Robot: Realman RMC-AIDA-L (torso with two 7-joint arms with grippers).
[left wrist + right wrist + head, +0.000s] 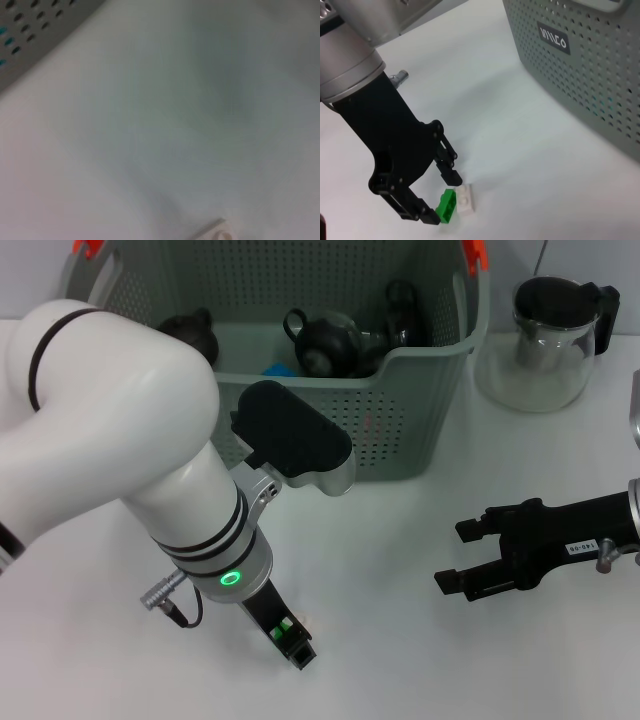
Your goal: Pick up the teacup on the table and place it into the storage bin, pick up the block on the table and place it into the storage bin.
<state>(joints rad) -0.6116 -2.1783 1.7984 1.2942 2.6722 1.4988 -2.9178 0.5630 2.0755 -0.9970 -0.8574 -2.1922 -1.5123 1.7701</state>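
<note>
**Block between the left claw's fingers on the tabletop**

The block (451, 204), a small green plastic brick joined side by side to a white one (465, 199), lay on the white tabletop (400, 540) in front of the storage bin, well apart from it. Largest on that tabletop was the storage bin (400, 410) itself, a big grey-green perforated plastic basket with orange handle clips (474, 254) and a black-and-white logo label (553, 38) on its wall; it stood at the far side, and inside it lay dark rounded teapot-like pieces (325, 342) and something small and blue (278, 369). Just beside the bin, on the robot's right, stood a clear glass pitcher with a black lid and handle (552, 335).

The left arm (120, 450), white with a black wrist and a lit green ring, reached down over the near tabletop. Its left claw (440, 196) was down at the surface with the fingers (451, 175) partly apart and the block between them; the green half sat against the tip of one finger, while whether the other finger touched the white half could not be told. The block rested on the tabletop. In the head view a glimpse of green (281, 629) showed at the claw.

The right claw (462, 555), black, hovered low over the right side of the tabletop, its fingers spread and holding nothing, pointing toward the left arm.
</note>
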